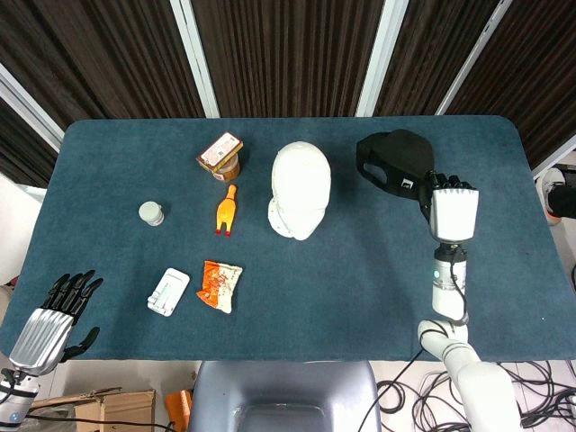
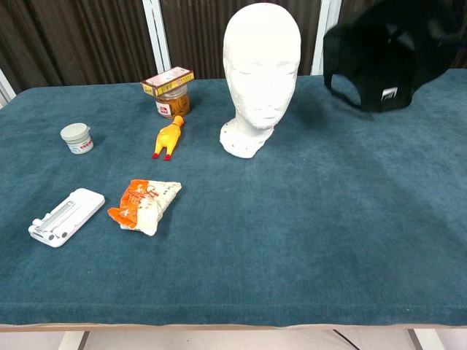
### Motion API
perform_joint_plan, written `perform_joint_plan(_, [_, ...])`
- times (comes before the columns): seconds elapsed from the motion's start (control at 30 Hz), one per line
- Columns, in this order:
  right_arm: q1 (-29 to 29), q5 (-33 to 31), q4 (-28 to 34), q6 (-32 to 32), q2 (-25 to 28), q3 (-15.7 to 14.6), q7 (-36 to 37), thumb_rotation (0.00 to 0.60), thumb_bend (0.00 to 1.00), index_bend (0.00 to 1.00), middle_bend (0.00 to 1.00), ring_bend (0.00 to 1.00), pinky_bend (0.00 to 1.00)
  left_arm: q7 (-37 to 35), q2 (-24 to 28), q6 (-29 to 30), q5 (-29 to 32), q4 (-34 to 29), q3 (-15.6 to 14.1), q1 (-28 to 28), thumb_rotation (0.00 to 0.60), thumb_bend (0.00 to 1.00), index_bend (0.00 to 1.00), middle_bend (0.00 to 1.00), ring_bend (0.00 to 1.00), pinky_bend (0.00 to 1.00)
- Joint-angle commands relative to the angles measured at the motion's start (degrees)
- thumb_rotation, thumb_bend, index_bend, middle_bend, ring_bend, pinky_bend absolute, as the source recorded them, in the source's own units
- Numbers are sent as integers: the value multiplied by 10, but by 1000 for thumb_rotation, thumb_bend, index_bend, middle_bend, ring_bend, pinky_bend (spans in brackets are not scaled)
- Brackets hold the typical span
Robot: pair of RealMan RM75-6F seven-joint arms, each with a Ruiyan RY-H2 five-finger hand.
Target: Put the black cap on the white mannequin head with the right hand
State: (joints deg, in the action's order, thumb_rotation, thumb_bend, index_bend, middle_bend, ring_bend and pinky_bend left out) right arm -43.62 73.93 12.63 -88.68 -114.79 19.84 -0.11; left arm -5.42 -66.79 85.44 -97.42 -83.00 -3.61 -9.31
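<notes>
The right hand [image 1: 449,203] grips the black cap [image 1: 396,162] and holds it in the air, to the right of the white mannequin head [image 1: 301,187] and apart from it. The mannequin head stands upright on the blue table [image 1: 342,279]. The left hand [image 1: 49,319], fingers spread and holding nothing, rests off the table's near-left corner.

One black cap [image 1: 396,160], one white mannequin head [image 1: 301,187] — one rubber chicken [image 1: 227,211], two jars [image 1: 151,213], one snack packet [image 1: 220,284]
</notes>
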Motion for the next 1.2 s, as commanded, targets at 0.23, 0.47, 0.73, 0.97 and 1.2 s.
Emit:
perform_joint_plan(0.23, [-27,13,30,-81,52,6,-34,600,368,1000,742,681,894,0,-1,1,-3,0,-1,0,600,370,0,0,0,0])
perform_joint_plan(0.47, [-104,100,168,-178,119,-38,-207,600,361,1000,746,683,894,0,-2,-5,-3,0,-2,-4,600,370,0,0,0,0])
perform_joint_plan(0.73, [-129,160,333,-142,164,-73,-375,600,359,1000,747,684,894,-6,1,7,-5,1,-1,0,600,370,0,0,0,0])
perform_joint_plan(0.97, [-125,194,361,-125,156,-91,-410,600,356,1000,748,684,894,-11,4,13,-9,2,-3,2,600,372,0,0,0,0])
perform_joint_plan(1.2, [-114,225,365,-116,149,-110,-427,600,356,1000,748,684,894,-12,3,14,-11,2,-3,2,600,372,0,0,0,0])
